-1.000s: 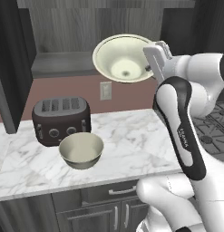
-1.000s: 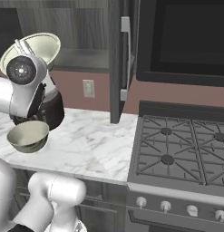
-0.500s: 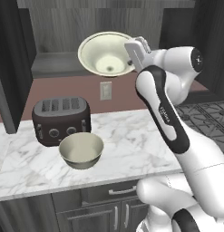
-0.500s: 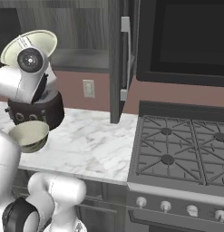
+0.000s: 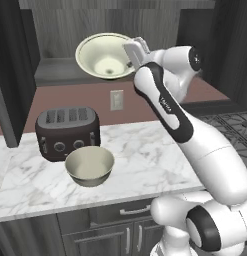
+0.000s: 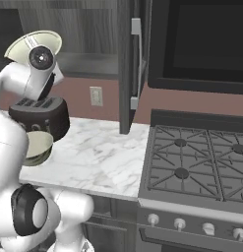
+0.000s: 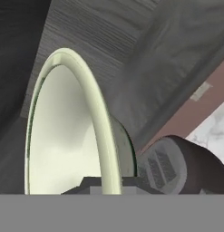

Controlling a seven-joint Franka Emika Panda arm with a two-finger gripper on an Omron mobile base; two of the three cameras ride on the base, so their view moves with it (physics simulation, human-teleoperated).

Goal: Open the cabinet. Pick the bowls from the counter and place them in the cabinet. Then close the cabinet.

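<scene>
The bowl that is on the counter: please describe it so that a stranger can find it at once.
Find the white marble counter left of the stove. On it stands a dark toaster, and the bowl sits just in front of that, near the counter's front edge. It is upright and beige-grey outside, unlike the tilted bowl held up by the gripper at the cabinet shelf.

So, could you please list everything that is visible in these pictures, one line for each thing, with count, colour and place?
held bowl: one, cream inside, tilted, gripped at its rim, raised in front of the open cabinet
second bowl: one, cream inside, beige-grey outside, on the counter before the toaster
toaster: one, dark brown, on the counter by the wall
counter: one, white marble with grey veins
cabinet: one, dark grey wood grain, doors open
wall outlet: one, pale, on the reddish wall
gas stove: one, black top, right of the counter
gripper: one, shut on the held bowl's rim
</scene>
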